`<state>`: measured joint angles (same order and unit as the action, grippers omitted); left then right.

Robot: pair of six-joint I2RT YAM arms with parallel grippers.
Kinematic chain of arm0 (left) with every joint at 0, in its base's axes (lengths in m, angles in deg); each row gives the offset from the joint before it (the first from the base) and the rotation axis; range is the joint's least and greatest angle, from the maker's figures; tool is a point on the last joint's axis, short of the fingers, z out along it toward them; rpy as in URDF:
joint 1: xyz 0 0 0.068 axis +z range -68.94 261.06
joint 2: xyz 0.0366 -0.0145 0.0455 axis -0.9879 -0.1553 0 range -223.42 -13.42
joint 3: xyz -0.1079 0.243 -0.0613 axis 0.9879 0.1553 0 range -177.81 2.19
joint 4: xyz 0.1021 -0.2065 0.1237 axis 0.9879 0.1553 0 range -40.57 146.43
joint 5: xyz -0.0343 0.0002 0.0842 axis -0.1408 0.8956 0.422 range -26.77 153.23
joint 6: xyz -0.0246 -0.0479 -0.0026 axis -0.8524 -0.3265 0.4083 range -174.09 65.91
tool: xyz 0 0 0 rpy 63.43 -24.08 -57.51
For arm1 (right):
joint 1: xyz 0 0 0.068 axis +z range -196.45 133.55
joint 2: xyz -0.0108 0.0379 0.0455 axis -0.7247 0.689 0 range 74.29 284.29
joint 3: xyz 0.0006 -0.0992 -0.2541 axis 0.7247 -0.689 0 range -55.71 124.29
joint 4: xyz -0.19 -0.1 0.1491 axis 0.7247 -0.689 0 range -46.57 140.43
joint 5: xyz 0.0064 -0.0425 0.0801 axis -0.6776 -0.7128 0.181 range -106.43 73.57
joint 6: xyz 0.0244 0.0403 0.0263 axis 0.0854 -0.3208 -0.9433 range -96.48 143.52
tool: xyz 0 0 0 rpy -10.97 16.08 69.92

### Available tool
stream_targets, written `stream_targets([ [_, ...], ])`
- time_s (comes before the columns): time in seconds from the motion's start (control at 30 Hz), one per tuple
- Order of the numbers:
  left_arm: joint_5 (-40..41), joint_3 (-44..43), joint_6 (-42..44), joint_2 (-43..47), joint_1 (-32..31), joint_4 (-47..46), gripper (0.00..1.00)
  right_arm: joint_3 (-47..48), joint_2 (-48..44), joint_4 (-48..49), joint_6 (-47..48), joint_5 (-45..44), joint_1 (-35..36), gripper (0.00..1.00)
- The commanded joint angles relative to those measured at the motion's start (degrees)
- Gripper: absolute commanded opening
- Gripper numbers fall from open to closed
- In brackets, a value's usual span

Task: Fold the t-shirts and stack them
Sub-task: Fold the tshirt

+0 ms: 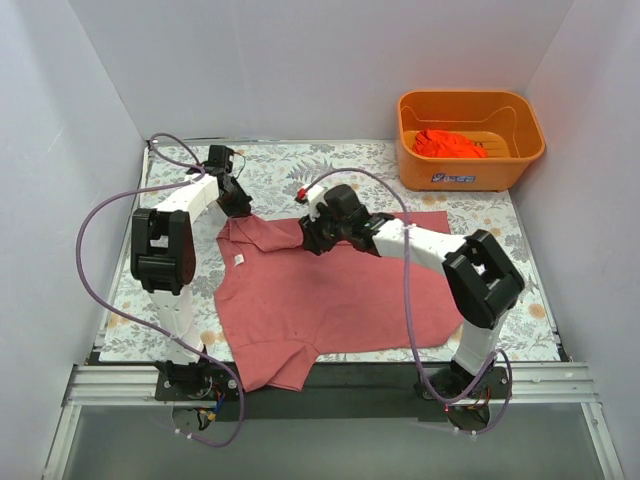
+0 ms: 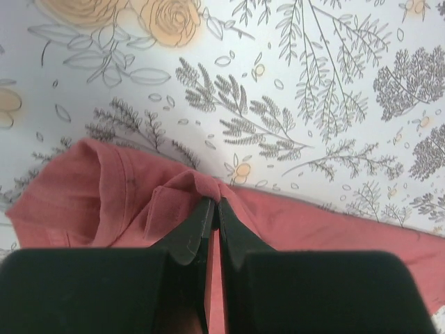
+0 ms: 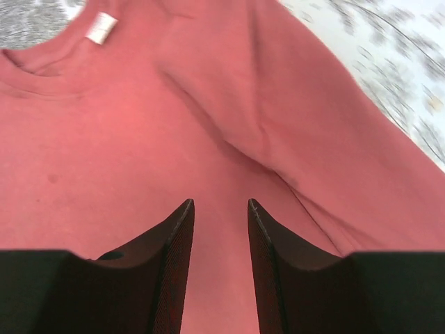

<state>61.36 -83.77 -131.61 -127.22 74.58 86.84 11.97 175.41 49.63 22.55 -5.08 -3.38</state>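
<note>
Shirt no. 1, the pink-red shirt [image 1: 340, 300], lies mostly flat on the flowery table [image 1: 290, 170], between the 2 arms. Its bottom corner hangs over the near edge. A small white tag [image 3: 102, 28] shows inside the neck.

L gripper [image 2: 214, 205] is at the shirt's far left corner. Its fingers are pressed together & pinch a little bunched fold of the cloth edge, w/ the table showing just past it.

R gripper [image 3: 221, 205] is over the top middle of the same shirt. Its fingers are spread apart w/ nothing between them but the cloth below. Can't tell if the tips touch it.

Shirt no. 2, the orange-red shirt [image 1: 450, 143], sits crumpled in the orange basket [image 1: 470, 176] at the far right corner, well apart from both arms.
</note>
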Motion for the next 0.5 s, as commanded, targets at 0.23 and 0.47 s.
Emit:
stream_targets([
  [0.23,3.6,-5.4,2.9,-4.3,-1.0,-2.8,0.0,13.9,14.4,8.4,5.1,1.7,6.5,0.43],
  [0.47,4.1,-4.7,3.2,-4.2,-1.2,-3.0,0.0,19.5,21.0,8.6,5.3,-0.1,7.2,0.43],
])
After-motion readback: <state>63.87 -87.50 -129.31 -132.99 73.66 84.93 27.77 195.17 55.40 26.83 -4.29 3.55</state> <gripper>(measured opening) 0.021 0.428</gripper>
